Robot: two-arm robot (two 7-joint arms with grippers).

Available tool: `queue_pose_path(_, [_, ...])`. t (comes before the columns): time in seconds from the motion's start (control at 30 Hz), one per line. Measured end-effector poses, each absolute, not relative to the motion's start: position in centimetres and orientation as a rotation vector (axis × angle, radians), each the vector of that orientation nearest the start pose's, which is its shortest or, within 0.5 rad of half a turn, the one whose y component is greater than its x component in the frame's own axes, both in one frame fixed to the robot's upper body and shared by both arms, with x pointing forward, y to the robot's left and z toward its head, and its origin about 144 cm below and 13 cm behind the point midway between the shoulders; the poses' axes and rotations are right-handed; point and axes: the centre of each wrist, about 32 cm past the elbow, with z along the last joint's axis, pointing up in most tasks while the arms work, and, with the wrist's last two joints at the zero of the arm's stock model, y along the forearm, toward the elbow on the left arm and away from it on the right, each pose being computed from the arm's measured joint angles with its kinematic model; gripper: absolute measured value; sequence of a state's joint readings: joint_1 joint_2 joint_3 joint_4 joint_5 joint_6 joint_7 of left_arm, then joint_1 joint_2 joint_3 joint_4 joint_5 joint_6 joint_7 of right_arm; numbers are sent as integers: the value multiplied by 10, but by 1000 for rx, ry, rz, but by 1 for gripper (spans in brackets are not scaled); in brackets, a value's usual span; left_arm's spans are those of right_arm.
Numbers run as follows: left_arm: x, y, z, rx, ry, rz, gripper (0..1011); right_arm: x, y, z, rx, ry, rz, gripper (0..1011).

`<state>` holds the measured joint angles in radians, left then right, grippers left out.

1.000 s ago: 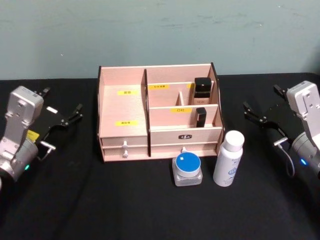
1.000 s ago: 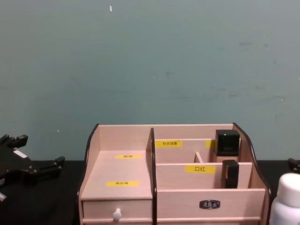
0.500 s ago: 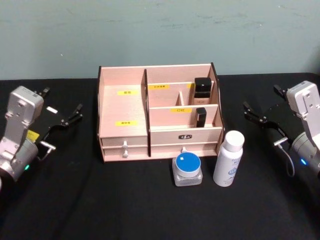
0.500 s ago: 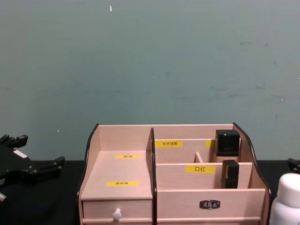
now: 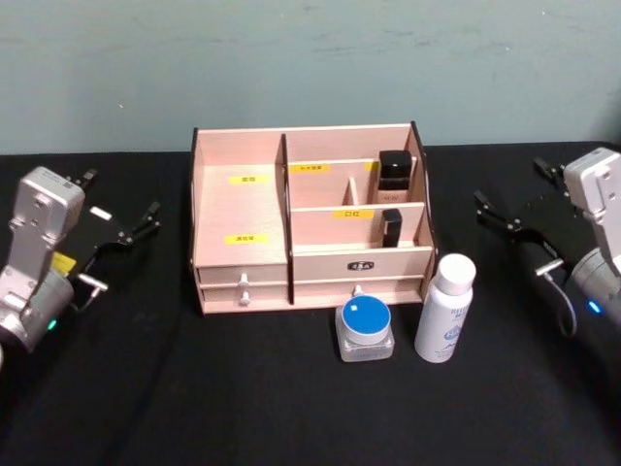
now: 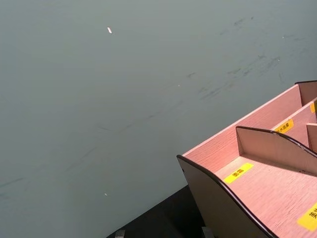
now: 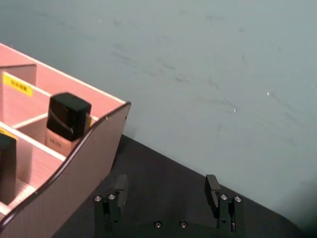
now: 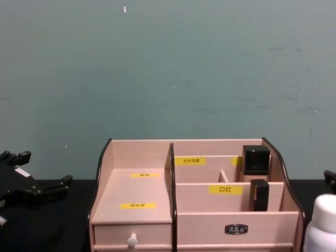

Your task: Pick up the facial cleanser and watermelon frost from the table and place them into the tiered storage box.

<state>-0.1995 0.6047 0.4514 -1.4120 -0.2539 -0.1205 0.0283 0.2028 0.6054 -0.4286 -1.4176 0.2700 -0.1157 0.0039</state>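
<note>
Currently finds left gripper (image 5: 120,200) and right gripper (image 5: 512,188), jaws apart, flanking tiered storage box (image 5: 243,209), white bottle (image 5: 442,311) and jar (image 5: 365,328) near its front.

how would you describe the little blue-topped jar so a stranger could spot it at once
On the black table, find the wooden tiered storage box. In front of its right-hand drawer stands a squat clear jar, beside a taller white bottle; its round blue lid sets it apart.

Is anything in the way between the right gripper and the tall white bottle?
Nothing visible. The right gripper, jaws open, sits right of the white bottle with just black table between; the left gripper idles far left.
</note>
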Motion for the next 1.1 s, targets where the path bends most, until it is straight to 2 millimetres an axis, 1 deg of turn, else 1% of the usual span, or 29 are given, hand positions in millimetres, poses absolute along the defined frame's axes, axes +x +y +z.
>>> queue_pose_path(0.13, [489,310,1140,305,-285,1248,1001,484,-319,1160,-286,-281,-1209,1000])
queue_pose_path(0.23, [489,310,1140,305,-285,1248,1001,469,-322,1179,-278,-272,-1168,1000])
queue_pose_path(0.33, [489,310,1140,304,-285,1248,1001,457,-322,1191,-271,-267,-1141,1000])
queue_pose_path(0.43, [489,310,1140,304,-285,1248,1001,433,-321,1207,-262,-260,-1109,1000])
queue_pose_path(0.47, [489,310,1140,305,-285,1248,1001,433,-321,1207,-262,-260,-1109,1000])
queue_pose_path(0.57, [489,310,1140,305,-285,1248,1001,410,-321,1219,-242,-239,-1085,1000])
queue_pose_path(0.63, [489,310,1140,304,-285,1248,1001,401,-320,1222,-234,-229,-1075,1000])
queue_pose_path(0.67, [489,310,1140,305,-285,1248,1001,394,-320,1225,-226,-217,-1065,1000])
queue_pose_path(0.87, [489,310,1140,304,-285,1248,1001,373,-319,1229,-211,-155,-1028,1000])
queue_pose_path(1.1, [489,310,1140,304,-285,1248,1001,361,-319,1221,-220,-81,-975,1000])
